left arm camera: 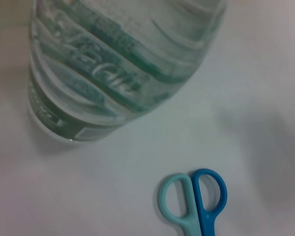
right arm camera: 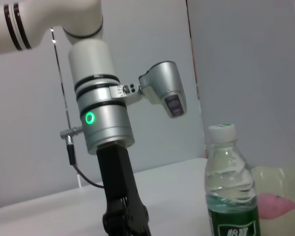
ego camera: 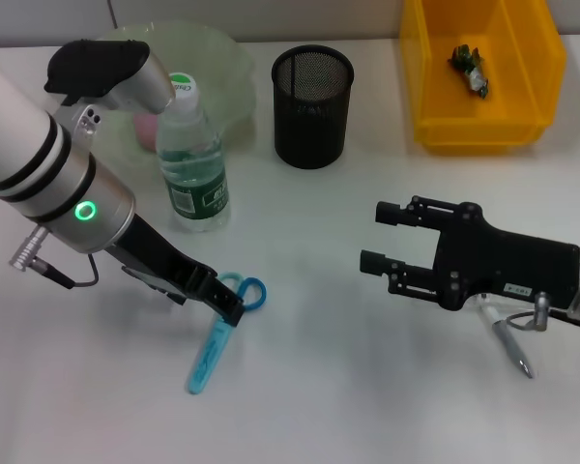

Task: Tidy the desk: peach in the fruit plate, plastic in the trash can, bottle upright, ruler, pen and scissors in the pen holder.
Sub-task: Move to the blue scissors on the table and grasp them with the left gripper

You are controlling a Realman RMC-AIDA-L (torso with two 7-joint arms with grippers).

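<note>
The scissors (ego camera: 222, 329) lie flat on the worktop (ego camera: 319, 406), at five o'clock from the upright bottle (ego camera: 193, 164). The left pincer (ego camera: 234, 311) hovers open over their handles, not gripping them. The right pincer (ego camera: 382, 237) hangs released. Only the left wrist view shows both handle rings (left arm camera: 194, 201) uncovered.

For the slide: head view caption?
Left gripper over scissors beside upright bottle; right gripper open above pen.
</note>
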